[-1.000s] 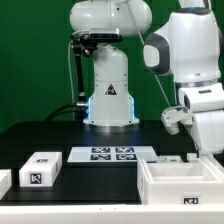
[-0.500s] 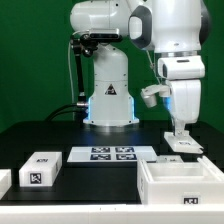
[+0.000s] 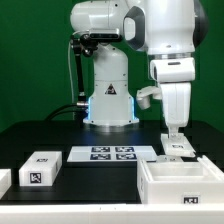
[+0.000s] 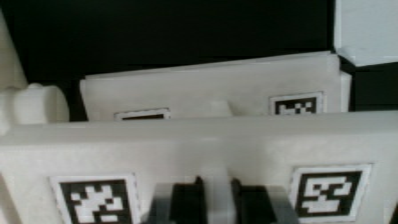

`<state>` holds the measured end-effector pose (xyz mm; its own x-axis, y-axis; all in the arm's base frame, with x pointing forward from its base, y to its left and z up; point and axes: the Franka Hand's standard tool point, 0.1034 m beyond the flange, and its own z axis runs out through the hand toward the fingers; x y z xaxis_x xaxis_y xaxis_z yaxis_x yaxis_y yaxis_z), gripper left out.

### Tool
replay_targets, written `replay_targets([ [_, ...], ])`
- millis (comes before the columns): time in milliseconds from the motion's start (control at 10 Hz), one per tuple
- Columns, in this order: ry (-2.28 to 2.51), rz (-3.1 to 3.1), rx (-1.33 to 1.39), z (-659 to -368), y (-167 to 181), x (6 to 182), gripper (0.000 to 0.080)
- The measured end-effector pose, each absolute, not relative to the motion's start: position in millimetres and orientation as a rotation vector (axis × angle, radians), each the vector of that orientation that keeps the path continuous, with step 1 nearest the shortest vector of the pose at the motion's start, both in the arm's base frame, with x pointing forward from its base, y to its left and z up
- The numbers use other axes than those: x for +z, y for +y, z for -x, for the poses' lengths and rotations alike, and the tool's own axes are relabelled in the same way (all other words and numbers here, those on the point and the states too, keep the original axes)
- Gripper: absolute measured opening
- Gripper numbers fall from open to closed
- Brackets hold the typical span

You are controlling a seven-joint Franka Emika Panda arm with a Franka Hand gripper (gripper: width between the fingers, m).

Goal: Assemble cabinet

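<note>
The cabinet (image 3: 160, 186), an open white box, sits near the front on the exterior view's right, seemingly with nothing fitted yet. The gripper (image 3: 175, 136) hovers behind it, jaws closed on a flat white tagged piece. A loose white block (image 3: 41, 167) waits on that view's left.

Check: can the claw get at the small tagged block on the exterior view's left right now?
Not until it puts down the white piece it holds. The block sits free on the table with nothing over it. The claw hangs behind the cabinet on the exterior view's right, and only the flat marker board lies between them.
</note>
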<state>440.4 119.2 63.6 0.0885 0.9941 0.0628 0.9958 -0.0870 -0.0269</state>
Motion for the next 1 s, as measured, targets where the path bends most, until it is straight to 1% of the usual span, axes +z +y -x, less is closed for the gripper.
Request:
replay_targets([
  [200, -2.114, 2.251, -0.08, -457.1, 120.4, 68.0, 0.0061],
  [700, -2.118, 2.241, -0.078, -455.9, 120.8, 65.2, 0.0061],
  [1000, -2.115, 2.238, -0.058, -459.2, 120.6, 66.5, 0.0061],
])
